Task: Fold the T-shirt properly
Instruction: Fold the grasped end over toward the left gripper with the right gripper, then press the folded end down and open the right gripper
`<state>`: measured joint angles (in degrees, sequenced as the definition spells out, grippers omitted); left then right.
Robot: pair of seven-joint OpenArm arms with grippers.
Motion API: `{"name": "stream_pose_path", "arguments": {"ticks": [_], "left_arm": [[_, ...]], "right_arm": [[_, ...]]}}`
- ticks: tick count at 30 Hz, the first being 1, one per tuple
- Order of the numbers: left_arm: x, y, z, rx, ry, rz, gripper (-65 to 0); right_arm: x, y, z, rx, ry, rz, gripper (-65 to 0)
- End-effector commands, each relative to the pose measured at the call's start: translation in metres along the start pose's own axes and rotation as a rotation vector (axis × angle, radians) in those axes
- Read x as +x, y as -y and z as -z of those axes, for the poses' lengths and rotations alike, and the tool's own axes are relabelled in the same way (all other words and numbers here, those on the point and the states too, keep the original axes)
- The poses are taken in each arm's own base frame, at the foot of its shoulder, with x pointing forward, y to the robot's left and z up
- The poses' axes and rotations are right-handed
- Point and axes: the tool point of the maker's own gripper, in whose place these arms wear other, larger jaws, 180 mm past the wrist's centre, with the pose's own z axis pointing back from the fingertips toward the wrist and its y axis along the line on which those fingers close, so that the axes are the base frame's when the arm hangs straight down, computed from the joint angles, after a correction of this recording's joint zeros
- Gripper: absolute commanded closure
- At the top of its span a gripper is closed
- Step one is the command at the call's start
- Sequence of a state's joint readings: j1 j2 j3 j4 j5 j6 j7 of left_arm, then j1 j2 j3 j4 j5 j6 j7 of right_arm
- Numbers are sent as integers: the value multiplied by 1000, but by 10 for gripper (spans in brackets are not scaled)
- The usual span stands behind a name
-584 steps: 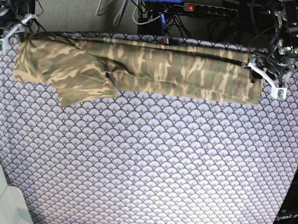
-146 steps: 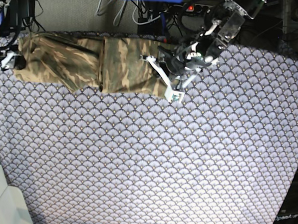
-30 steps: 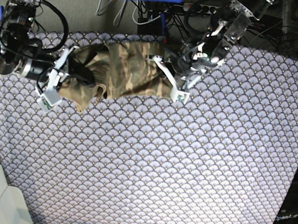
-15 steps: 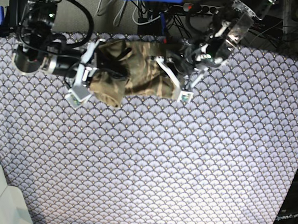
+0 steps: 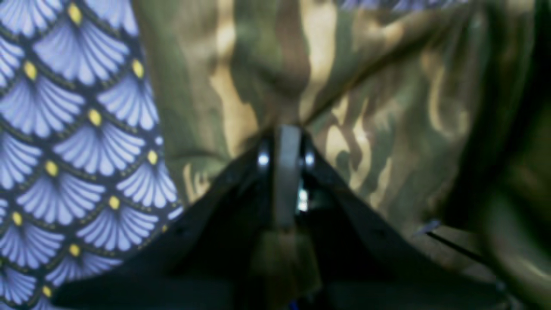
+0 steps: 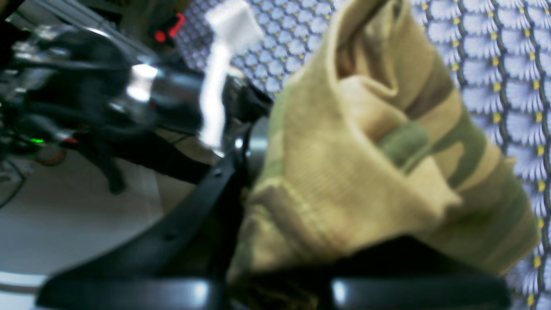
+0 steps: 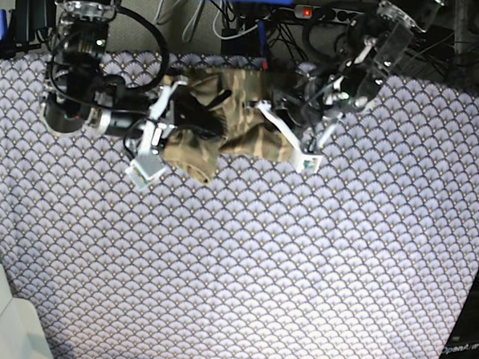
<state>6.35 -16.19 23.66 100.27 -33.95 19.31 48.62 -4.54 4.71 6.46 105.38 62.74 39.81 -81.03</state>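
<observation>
T-shirt (image 7: 226, 122), bunched into a short camouflage bundle at the far edge of the desk (image 7: 242, 276), long axis running across the base view from one arm to the other. Held at both ends: right gripper (image 7: 172, 121), on the base view's left, jaws clenched on a hanging fold of the T-shirt; left gripper (image 7: 286, 132), on the base view's right, jaws pressed together on the opposite edge. Soft knit cloth in tan, olive and brown streaks, rumpled and rolled over itself near the right gripper, with a stitched hem visible in the right wrist view (image 6: 301, 206). Flatter and more spread toward the left gripper (image 5: 286, 142), a diagonal crease running away from the closed jaws in the left wrist view. Lower lobe of the bundle drooping toward the near side. Purple tablecloth (image 7: 300, 255) beneath, printed in repeating fan-shaped scales with small yellow dots. Cables and a power strip (image 7: 336, 16) behind the desk.
</observation>
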Motion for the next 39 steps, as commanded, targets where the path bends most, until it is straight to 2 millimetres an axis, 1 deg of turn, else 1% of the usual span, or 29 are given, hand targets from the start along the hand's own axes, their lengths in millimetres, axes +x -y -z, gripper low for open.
{"name": "stream_pose_path", "arguments": {"ticks": [1,5,7,9,11,13,15,16,20,22,25,26,27,30,32,34,35,39], "left_arm": [[12,6,-5,-20,41,12,-25],[17,10,-9,-32,55,18,-25],[15,9,-9,-29,52,19,-25],[10,3,-10,-17,40,22,-25],[12,3,-13,-19,47,29,-25],[2,-7,-20,0,24,39,-25],[4,-14,-28,13,28,21,-25],[4,-21,-33,28,22,-2,-25],[7,-65,-48,126,32,-105,-25],[4,-80,-50,159,31,-134,-25],[0,-85,-45,169,18,-150,-25],[-4,-82,-40,164,4,-169,-25],[-5,-80,-34,156,-2,-191,-25],[-11,-81,-20,162,-32,-230,-25],[-19,-81,-13,164,-62,-255,-25],[-19,-80,-9,162,-69,-263,-25],[-21,-81,-8,164,-80,-268,-25],[-18,-80,-8,160,-75,-267,-25]], "right_arm": [[12,-4,0,11,43,-20,0],[10,-4,3,3,33,-18,0],[13,-10,9,24,39,-20,0],[17,-14,13,38,49,-25,0],[20,-19,18,57,46,-37,0],[19,-24,22,73,42,-42,0],[19,-26,23,81,36,-46,0],[18,-27,24,84,34,-46,0],[20,-28,25,86,36,-51,0],[20,-28,25,86,36,-51,0],[21,-30,26,93,34,-55,0],[20,-34,29,106,27,-61,0],[19,-38,32,121,18,-68,0],[16,-51,40,163,-6,-88,0],[13,-60,46,193,-23,-102,0],[11,-68,50,220,-38,-115,0],[9,-72,52,232,-45,-121,0],[8,-81,57,258,-52,-133,0]]}}
